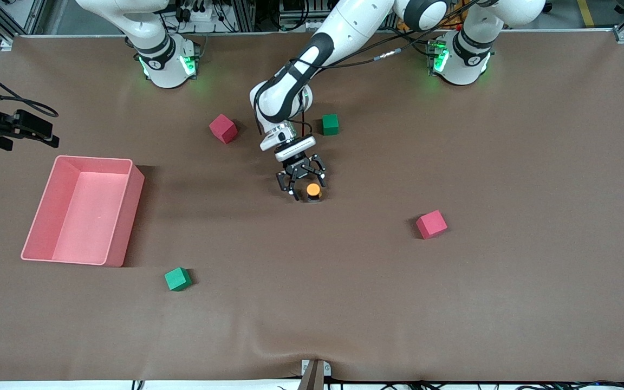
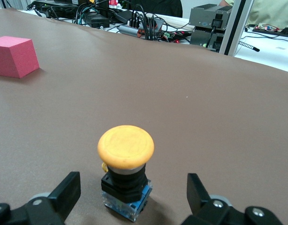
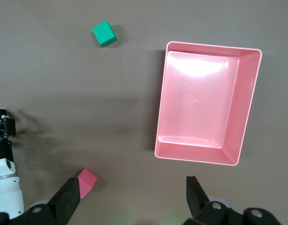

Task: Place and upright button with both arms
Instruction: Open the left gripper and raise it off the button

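Brown counter (image 1: 453, 303): button (image 1: 313, 190) upright at centre between left gripper's (image 1: 302, 187) open fingers (image 2: 64, 190); right gripper (image 3: 130, 199) open over tray (image 3: 249, 108); light, rigid, top-heavy; grip black body.

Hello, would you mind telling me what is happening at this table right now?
The left gripper is at the middle of the table with its fingers open on either side of the button, not gripping it. The button stands upright on the table, orange cap up. The right gripper waits, open, above the pink bin. Green and red cubes lie scattered around.
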